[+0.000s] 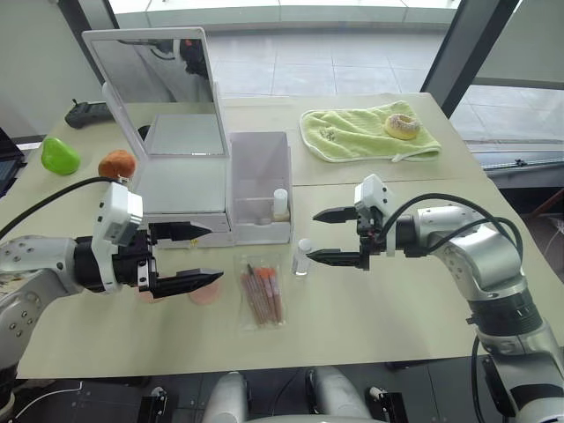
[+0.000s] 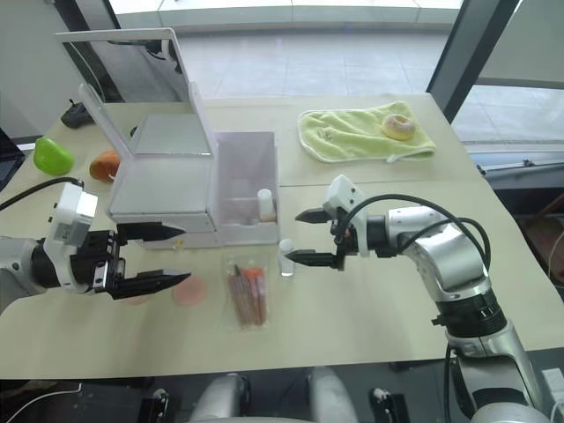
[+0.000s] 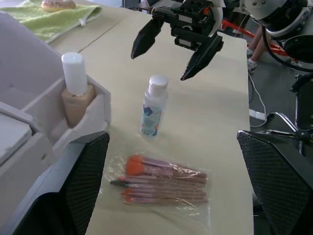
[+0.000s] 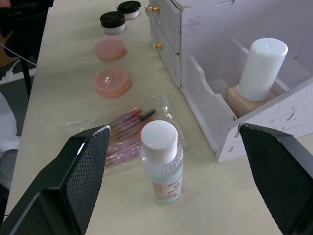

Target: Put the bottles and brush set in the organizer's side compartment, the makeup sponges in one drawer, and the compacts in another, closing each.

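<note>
Your right gripper (image 1: 323, 236) is spread wide and holds nothing. The clear bottle (image 4: 161, 162) stands upright on the table (image 1: 397, 300) just ahead of its fingertips, in line with the gap between them but not yet inside it. Beyond that bottle from the gripper lies the brush set (image 4: 122, 137), flat on the table, and past it the 2 sponges (image 4: 112, 82), then the 2 compacts (image 4: 113, 22) farthest off, all in a row along the front of the organizer (image 1: 181, 189). Both gold-knobbed drawers look shut.

The peach bottle (image 4: 254, 81) already stands upright in the side compartment (image 1: 260, 189), at its front corner, off to the far side of the clear bottle from your right gripper's lower finger.

Your left gripper (image 1: 204, 256) is also wide open and empty, hovering in front of the drawers. 1 sponge lies just below its lower finger, and the brush set lies on the table just ahead of its fingertips.
</note>
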Controlling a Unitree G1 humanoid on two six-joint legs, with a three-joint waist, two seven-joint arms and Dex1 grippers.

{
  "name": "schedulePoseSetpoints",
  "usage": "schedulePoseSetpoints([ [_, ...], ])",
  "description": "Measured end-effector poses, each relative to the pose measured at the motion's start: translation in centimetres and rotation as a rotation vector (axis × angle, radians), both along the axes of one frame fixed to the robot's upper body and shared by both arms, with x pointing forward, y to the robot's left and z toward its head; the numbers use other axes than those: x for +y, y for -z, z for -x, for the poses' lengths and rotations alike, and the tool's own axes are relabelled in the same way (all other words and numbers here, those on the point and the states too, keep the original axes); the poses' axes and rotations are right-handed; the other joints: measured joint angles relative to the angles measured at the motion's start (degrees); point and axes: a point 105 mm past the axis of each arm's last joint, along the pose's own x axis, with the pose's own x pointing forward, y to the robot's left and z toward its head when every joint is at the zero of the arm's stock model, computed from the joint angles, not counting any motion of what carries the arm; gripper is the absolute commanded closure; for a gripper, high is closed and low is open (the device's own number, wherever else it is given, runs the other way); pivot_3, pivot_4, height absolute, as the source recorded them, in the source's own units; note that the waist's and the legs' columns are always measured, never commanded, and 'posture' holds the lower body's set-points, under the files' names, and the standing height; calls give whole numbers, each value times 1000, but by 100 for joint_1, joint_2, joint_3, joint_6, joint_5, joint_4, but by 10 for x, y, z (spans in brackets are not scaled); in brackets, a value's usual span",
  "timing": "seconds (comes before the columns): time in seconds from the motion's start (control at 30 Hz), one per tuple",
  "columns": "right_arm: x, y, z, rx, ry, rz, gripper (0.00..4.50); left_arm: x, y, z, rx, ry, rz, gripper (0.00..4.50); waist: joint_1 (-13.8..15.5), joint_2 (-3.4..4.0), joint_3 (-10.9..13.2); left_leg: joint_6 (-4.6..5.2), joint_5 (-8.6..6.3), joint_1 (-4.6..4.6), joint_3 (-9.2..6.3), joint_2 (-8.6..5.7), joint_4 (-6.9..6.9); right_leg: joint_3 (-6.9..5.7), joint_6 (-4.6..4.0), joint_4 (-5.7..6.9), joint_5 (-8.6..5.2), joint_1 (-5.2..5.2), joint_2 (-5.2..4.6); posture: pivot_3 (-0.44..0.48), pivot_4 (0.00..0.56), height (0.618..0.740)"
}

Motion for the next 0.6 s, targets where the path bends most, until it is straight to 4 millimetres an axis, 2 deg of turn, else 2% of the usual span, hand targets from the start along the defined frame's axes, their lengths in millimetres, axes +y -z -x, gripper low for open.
schedulePoseSetpoints([
  [0.1,8,4,0,13,-7,-15,62,1,1,2,3,-11,-1,0,8,0,-1,0,0,2,-2,-2,2,0,0,-1,0,2,-1,0,150,740],
  [0.27,8,9,-3,13,5,0,62,4,5,5,17,-42,-9,0,5,0,0,0,0,2,-2,-2,1,0,0,0,0,3,-1,0,150,740],
  [0.37,11,13,-3,20,-7,4,646,7,5,7,13,-59,-11,0,2,0,-1,0,0,4,-4,-1,-1,-1,-1,1,0,2,1,0,150,740],
  [0.6,18,15,-1,35,-27,-15,2981,12,7,8,19,-85,-12,0,5,-1,-1,0,0,3,-4,-2,1,-1,-1,0,0,3,-1,0,150,740],
])
